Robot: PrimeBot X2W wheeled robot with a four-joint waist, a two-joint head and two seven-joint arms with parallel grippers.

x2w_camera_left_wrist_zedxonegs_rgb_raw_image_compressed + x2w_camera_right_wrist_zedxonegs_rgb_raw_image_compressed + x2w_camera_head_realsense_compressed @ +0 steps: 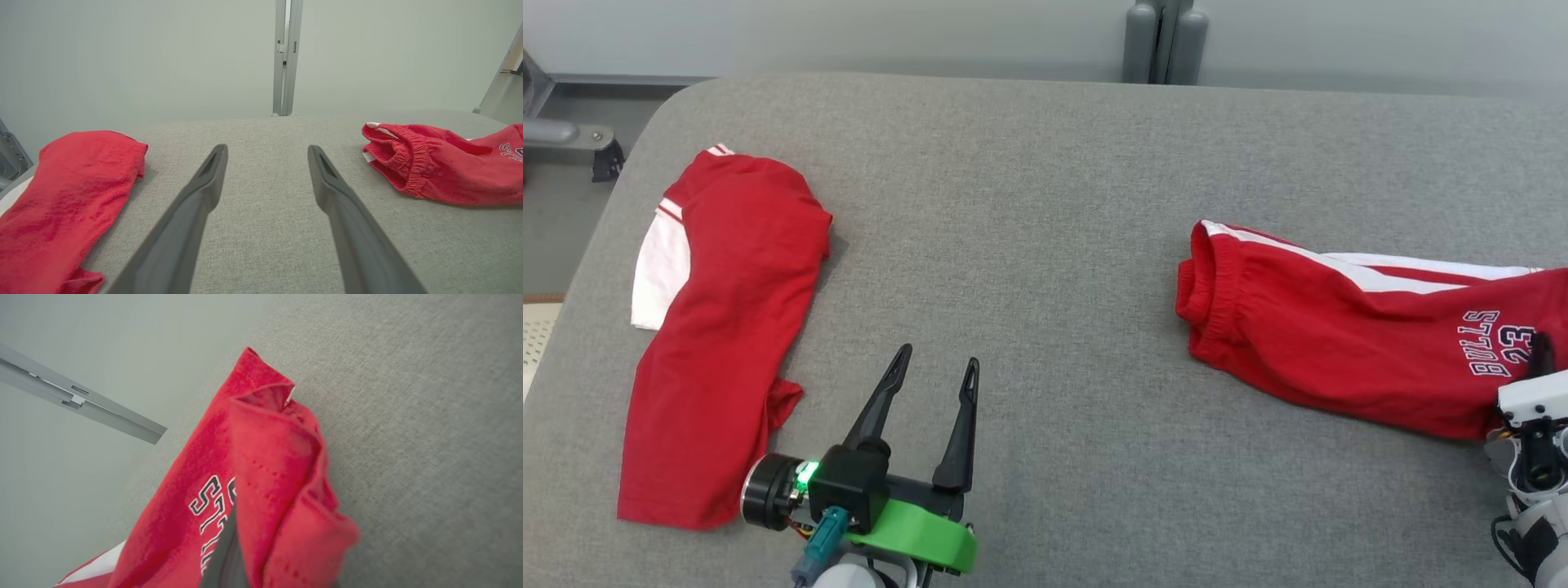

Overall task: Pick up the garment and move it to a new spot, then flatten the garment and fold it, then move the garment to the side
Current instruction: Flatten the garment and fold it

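1. Table [1045, 147]: grey cloth top that carries everything, with a bare stretch ahead of the left claw [937, 359].
2. Shorts [1298, 327]: red with a white side stripe and "BULLS 23" print. They lie crumpled well to the right of the left claw, waistband end towards it. Likely the garment being worked; not flattened or folded.
3. Shirt [727, 310]: red and white, roughly folded, just left of the left claw. Probably finished and set aside, can't confirm.
4. Right claw [1539, 353]: pressed together, pinching the shorts' leg hem beside the print, cloth bunched around it.
5. Left claw: spread wide, holding nothing, well above the table.
6. Progress: early. The grasp is made, but most of the shorts rest on the table. Moving, flattening, folding and siding are all left.
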